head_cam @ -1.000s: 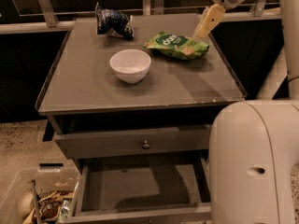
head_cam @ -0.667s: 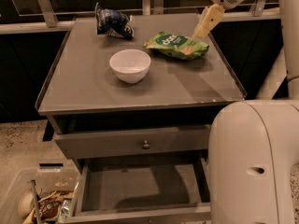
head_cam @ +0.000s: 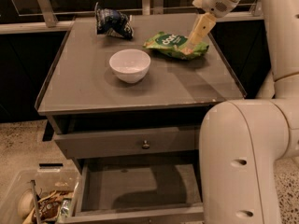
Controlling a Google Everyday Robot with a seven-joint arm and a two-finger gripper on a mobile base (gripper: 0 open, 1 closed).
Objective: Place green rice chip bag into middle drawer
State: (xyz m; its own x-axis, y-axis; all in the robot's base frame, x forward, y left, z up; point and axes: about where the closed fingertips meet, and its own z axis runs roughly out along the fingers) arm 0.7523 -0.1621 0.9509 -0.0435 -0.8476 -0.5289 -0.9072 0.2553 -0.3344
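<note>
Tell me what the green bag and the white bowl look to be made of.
The green rice chip bag looks like thin plastic film: glossy, crinkled. The white bowl is probably glazed ceramic, possibly plastic: smooth, even sheen. The gripper hangs at the bag's edge.

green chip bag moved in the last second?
No: the green rice chip bag lies where it did relative to the white bowl; the gripper is at its right edge.

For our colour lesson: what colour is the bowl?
White bowl, camera view; the gripper is at the green bag.
</note>
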